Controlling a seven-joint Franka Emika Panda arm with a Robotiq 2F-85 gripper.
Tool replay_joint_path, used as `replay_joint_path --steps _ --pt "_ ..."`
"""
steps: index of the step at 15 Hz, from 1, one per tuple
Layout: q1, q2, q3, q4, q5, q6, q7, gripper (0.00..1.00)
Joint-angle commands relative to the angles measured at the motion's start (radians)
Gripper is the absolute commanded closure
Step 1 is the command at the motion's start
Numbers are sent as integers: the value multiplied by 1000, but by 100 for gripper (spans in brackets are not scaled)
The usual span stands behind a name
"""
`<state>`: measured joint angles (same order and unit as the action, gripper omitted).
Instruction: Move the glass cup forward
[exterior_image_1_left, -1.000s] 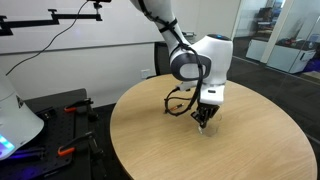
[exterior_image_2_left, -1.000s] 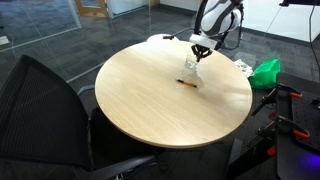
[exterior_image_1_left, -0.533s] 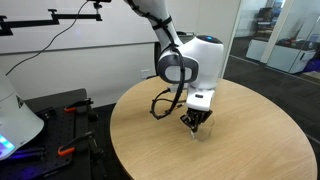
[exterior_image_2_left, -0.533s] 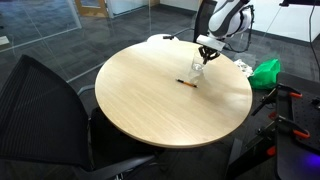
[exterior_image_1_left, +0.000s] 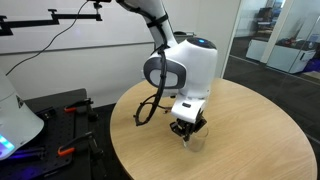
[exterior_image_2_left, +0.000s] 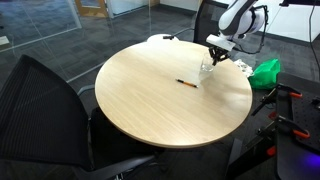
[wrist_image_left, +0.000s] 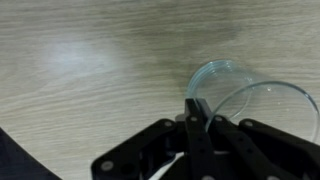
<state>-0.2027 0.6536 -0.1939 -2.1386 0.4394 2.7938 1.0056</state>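
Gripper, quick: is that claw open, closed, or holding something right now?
Gripper: closed, pinching the rim of the cup.

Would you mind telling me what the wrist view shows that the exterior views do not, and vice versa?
Only the wrist view shows the glass cup from above, with the jaws pinching its wall. Only an exterior view shows the orange stick, a black chair and the arm. Both share the wooden table, the cup and the gripper.
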Motion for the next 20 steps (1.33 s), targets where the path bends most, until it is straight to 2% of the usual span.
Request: replay_joint_path --steps 1,5,9,20 --pt "-2 -52 2 -91 23 55 -19 99" --pt "34 -97 -13 -186 4 161 -21 99" --pt "52 -133 -7 -255 3 216 -26 99" --pt "69 -157 -40 -288 -9 178 -9 99"
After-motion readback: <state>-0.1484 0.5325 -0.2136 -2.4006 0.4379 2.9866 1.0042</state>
